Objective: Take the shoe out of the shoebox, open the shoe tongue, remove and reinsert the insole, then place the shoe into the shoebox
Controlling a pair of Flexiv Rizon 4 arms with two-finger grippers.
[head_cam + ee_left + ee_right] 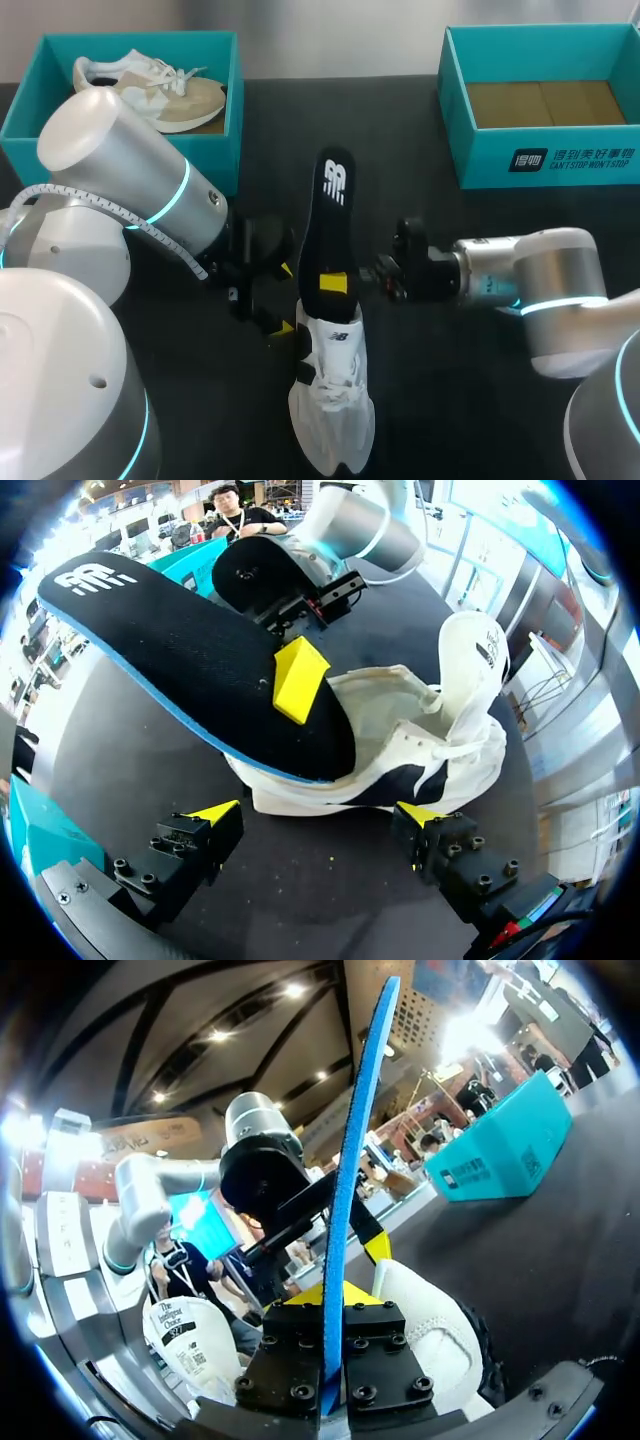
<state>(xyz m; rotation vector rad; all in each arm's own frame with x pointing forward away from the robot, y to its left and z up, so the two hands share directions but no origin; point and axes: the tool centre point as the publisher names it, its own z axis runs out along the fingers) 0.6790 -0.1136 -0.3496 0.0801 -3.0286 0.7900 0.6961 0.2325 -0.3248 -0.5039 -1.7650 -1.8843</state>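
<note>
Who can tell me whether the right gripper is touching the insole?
Touching. In the right wrist view the right gripper is clamped on the insole from both sides, the insole's blue edge rising out of the grip.

I read this as a trade-show demo booth, not a home or a shop. Everything sits on one plain dark surface (450,400), with a white shoe (335,400) staged at its middle. My left arm (130,190) and right arm (540,275), silver with glowing cyan joint rings, flank that shoe. Behind the shoe to its left stands a teal shoebox (228,120) holding a beige shoe (160,95); behind it to its right is a second teal shoebox (545,160), set out like props. My right end effector (325,1305) pinches a black insole (325,230) rising from the shoe.
</note>
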